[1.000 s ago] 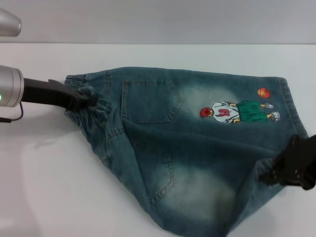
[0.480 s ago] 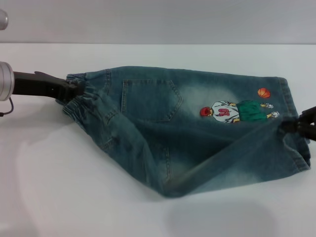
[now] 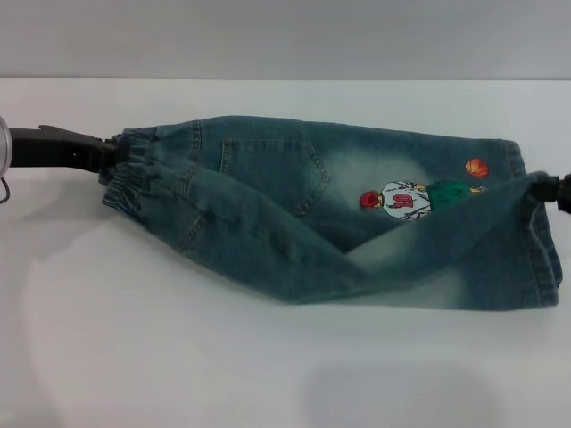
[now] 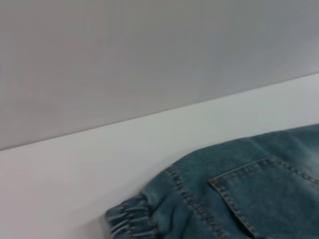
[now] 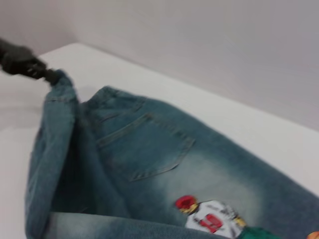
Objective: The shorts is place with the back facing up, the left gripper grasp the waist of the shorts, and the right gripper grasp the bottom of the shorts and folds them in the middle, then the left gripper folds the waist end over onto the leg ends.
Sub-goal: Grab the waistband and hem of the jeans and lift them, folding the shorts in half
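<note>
Across a plain white table (image 3: 178, 357) backed by a bare grey wall (image 3: 285, 36) lie the shorts (image 3: 357, 223), half folded lengthwise. At their ruffled waist (image 3: 134, 165) the left gripper (image 3: 100, 153) is clamped; the right gripper (image 3: 555, 189) pinches the lifted leg hem (image 3: 533, 183).

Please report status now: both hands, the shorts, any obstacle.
Left hand shut on the waist. Right hand shut on the leg ends. The shorts half folded lengthwise. No obstacle seen.
</note>
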Motion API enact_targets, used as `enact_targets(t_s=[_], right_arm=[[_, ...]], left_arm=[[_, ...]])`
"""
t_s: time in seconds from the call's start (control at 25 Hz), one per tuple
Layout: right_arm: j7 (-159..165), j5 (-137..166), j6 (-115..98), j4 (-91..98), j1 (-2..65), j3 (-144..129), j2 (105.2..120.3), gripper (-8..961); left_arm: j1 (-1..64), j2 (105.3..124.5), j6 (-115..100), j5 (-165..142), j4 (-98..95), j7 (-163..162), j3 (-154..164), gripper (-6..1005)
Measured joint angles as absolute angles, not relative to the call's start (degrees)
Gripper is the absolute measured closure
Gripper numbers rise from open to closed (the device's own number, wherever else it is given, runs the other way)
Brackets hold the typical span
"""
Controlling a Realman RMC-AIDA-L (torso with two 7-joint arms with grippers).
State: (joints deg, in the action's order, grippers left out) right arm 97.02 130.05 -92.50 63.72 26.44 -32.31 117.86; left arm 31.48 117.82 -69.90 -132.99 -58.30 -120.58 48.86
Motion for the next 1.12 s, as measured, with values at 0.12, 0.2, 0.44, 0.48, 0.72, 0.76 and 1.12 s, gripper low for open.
enact_targets(t_s=[0.12,0.2,0.44,0.48,0.72,0.76,1.12], right_arm=[[96.95,128.98,-90.48,63.29,26.31,-31.34,117.77,955],[96.69,127.25,-87.84,63.21,25.87,-30.62,117.77,955],[95.54,124.19,-82.74,62.8,24.66,-30.51,118.12,956],[95.48,123.89,-82.13,62.65,24.57,-30.51,118.15,956],[94.61,123.02,-78.36,61.5,24.23,-30.48,118.2,956],[94.31,122.76,-77.84,61.19,24.22,-30.47,118.2,956],[93.03,122.18,-72.86,57.83,25.14,-31.2,118.3,953]], left_arm=[[30.93,117.84,-68.42,-132.79,-58.33,-121.11,48.72,952],[30.79,117.85,-67.66,-132.69,-58.42,-121.47,48.71,953],[30.08,117.96,-65.98,-131.18,-58.8,-122.0,48.68,954],[29.9,117.96,-65.84,-130.71,-58.94,-122.0,48.69,954],[28.09,117.96,-64.65,-128.16,-60.31,-121.98,48.94,955],[28.0,117.95,-64.34,-127.92,-60.29,-121.94,49.01,955],[28.56,118.0,-61.44,-127.46,-59.63,-121.85,51.0,954]])
